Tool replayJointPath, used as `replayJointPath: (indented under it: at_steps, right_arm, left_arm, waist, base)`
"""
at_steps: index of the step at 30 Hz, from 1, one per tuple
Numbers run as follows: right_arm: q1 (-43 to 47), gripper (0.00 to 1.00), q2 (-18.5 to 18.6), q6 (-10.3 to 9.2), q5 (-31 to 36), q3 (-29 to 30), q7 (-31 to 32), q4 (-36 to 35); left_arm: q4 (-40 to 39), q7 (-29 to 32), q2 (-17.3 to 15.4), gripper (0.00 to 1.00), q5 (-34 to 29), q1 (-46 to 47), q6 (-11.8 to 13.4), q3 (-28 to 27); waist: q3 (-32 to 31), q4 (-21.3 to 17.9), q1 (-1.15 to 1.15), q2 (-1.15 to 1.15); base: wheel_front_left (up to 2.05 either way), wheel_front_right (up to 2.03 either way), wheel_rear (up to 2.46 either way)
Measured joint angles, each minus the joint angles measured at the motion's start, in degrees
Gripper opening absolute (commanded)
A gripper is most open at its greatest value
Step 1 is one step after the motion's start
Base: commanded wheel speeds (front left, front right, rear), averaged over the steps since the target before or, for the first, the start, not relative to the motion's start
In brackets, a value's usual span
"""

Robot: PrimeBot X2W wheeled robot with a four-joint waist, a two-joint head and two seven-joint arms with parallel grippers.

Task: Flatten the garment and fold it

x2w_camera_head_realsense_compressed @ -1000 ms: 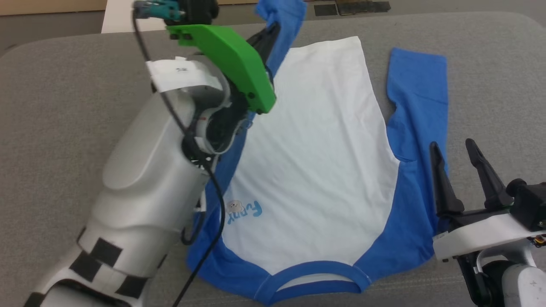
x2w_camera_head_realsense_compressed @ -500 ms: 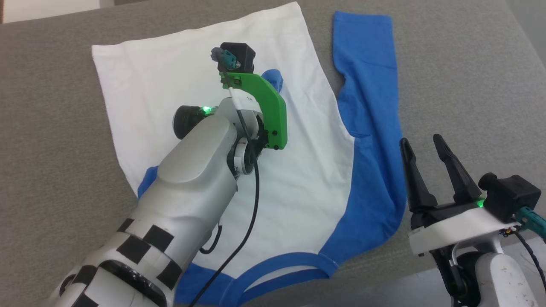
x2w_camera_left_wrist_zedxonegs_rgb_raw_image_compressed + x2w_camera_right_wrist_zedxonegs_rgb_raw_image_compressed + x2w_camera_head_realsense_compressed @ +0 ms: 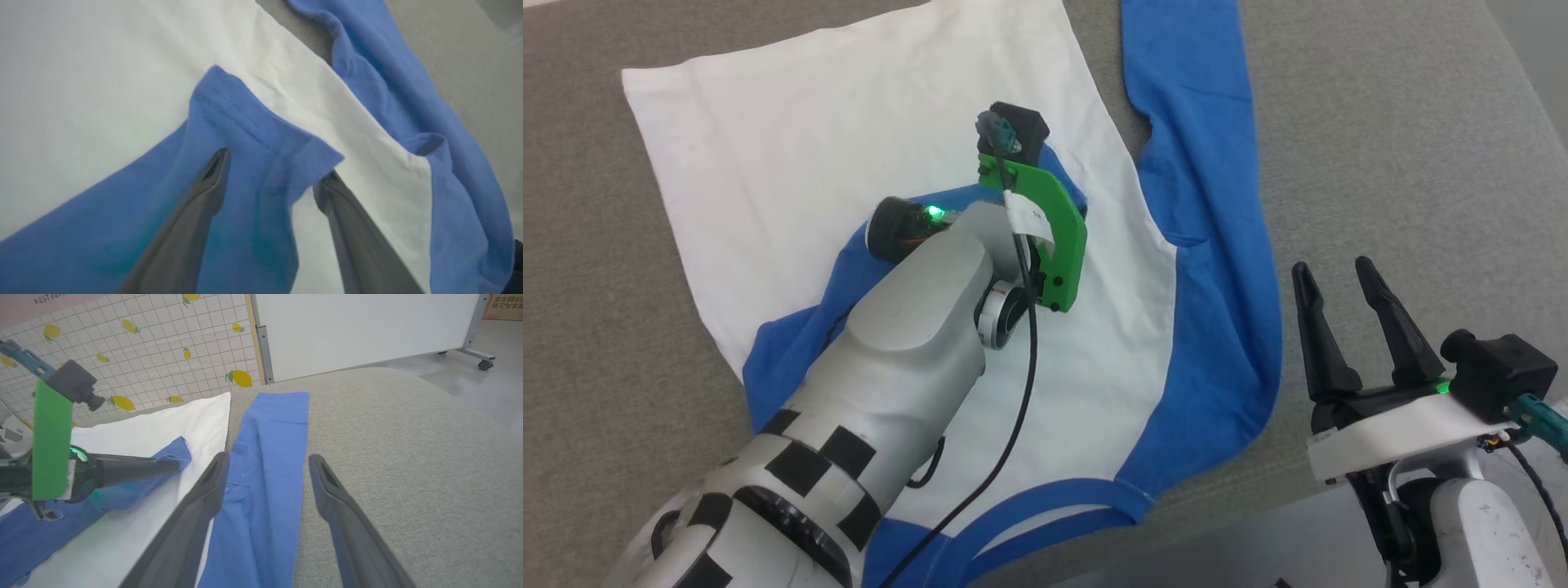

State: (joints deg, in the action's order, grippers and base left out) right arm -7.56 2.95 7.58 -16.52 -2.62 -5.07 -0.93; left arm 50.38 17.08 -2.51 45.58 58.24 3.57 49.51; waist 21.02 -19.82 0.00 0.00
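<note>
- Head view: The shirt is lying spread on the grey table with its collar band nearest the robot.
- The right sleeve is running along the body's right side, flat on the table.
- The left sleeve is lying folded across the white body and passing under the left arm. A bit of its blue end is showing beside the green mount at the wrist. That mount is covering the arm's fingers here.
- The right gripper is hovering just off the shirt's right edge, near the table's near edge. Its fingers are standing apart with nothing between them.
- Left wrist view: The left gripper is pointing at the shirt with its fingers spread wide.
- The cuff is resting slack in the gap. The left finger is showing over the blue cloth, and the cuff's corner is covering the tip of the right finger.
- The white body is lying beneath the cuff. The right sleeve is lying beyond it on the table.
- Right wrist view: The right gripper's open fingers are framing the right sleeve and bare table.
- The left gripper is reaching in from the left, its dark fingers meeting the cuff on the white body.
- A lemon-patterned wall and a white board are standing behind the table.
</note>
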Motion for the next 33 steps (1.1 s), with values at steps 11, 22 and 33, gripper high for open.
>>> replayJointPath:
  at_steps: [11,22,33]
  right_arm:
    - [-1.6,1.00,0.0,0.00,3.6,4.7,3.0,-1.4]
    - [-11.3,1.00,3.5,0.00,5.3,9.9,7.7,4.8]
    - [-28.0,1.00,9.7,0.01,3.3,19.0,15.9,22.8]
  left_arm:
    - [-9.3,-27.4,-3.3,1.00,0.4,-3.2,-0.3,-6.3]
    - [-33.9,-31.9,-15.0,1.00,-11.6,-22.4,3.6,-21.0]
    - [-48.9,-31.9,-12.0,1.00,-20.0,-39.4,0.2,-38.4]
  waist:
    - [-2.4,6.6,0.00,0.00]
    - [-3.4,13.7,0.01,0.00]
    - [-0.7,19.5,0.00,0.00]
  base:
    - [0.00,0.00,0.00]
    - [0.00,0.00,0.00]
    - [0.00,0.00,0.00]
